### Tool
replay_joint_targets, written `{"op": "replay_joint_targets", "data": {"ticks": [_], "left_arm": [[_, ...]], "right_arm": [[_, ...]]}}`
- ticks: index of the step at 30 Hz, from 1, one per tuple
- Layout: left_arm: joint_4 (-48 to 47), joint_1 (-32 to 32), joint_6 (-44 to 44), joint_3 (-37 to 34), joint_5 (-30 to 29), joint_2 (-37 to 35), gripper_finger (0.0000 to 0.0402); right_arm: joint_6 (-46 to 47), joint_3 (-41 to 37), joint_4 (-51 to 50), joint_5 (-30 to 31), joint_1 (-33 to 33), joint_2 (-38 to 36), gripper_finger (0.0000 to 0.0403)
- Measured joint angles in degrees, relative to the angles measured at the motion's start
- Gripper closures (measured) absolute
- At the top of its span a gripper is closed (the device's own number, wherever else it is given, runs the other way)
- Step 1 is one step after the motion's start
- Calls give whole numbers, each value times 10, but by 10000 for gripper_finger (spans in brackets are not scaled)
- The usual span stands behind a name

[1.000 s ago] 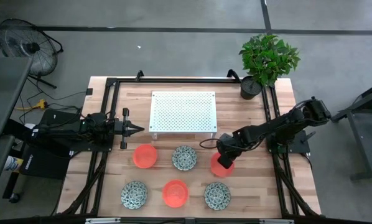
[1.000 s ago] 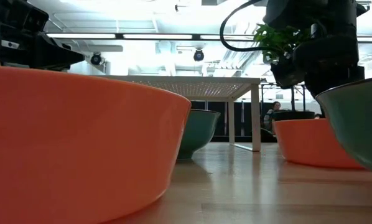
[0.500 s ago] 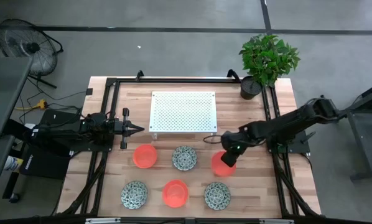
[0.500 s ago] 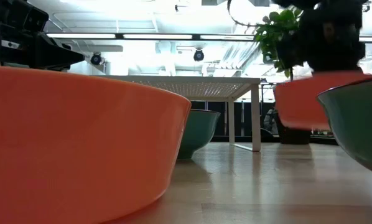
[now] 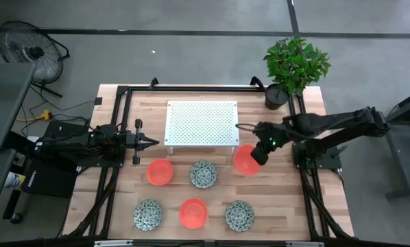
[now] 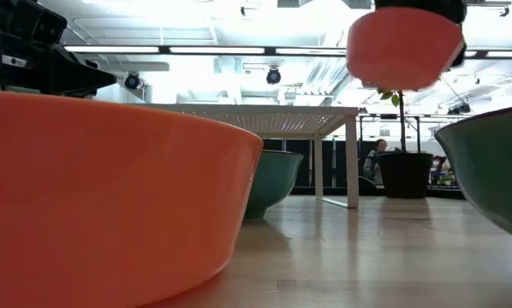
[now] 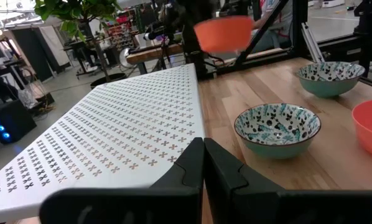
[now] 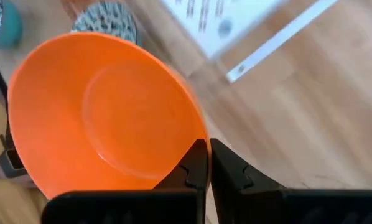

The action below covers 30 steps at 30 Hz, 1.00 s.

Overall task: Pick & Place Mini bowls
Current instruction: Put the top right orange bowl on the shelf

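An orange mini bowl (image 5: 245, 159) hangs in the air beside the right end of the white perforated stand (image 5: 201, 123), with my right gripper (image 5: 258, 154) shut on it. In the low view the bowl (image 6: 403, 47) is well above the table. Two more orange bowls (image 5: 160, 172) (image 5: 193, 213) and three speckled green-and-white bowls (image 5: 203, 173) (image 5: 148, 214) (image 5: 239, 215) rest on their bases on the wood. My left gripper (image 5: 153, 143) is shut and holds nothing, level at the stand's left end. My right gripper has the orange bowl by its rim (image 8: 197, 138), on the side nearest the arm, right at the fingertips (image 8: 197, 163). The fingers slant down from the table's right. The bowl is lifted clear and tilted, its hollow (image 8: 111, 118) facing the wrist camera.
A black plant pot (image 5: 276, 96) with a leafy plant stands at the far right corner. Black frame rails (image 5: 116, 137) run along the table's left and right sides. Bare wood lies between the stand and the near rows of bowls.
My right gripper has risen and gone toward the table's far edge, up to the stand's right end. The orange bowl, which stood on the table in the right of the middle row, has come up with it and hangs clear.
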Motion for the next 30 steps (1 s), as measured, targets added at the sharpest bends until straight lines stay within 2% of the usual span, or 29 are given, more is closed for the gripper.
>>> {"op": "replay_joint_targets", "data": {"ticks": [7, 21, 25, 30], "left_arm": [[0, 0, 0, 0, 0, 0, 401], [0, 0, 0, 0, 0, 0, 401], [0, 0, 0, 0, 0, 0, 401], [0, 0, 0, 0, 0, 0, 401]], "right_arm": [[-105, 157, -89, 25, -44, 56, 403], [-310, 449, -269, -24, -162, 282, 403], [-353, 512, -289, -59, -196, 334, 403], [-382, 542, -292, -81, -239, 377, 403]]}}
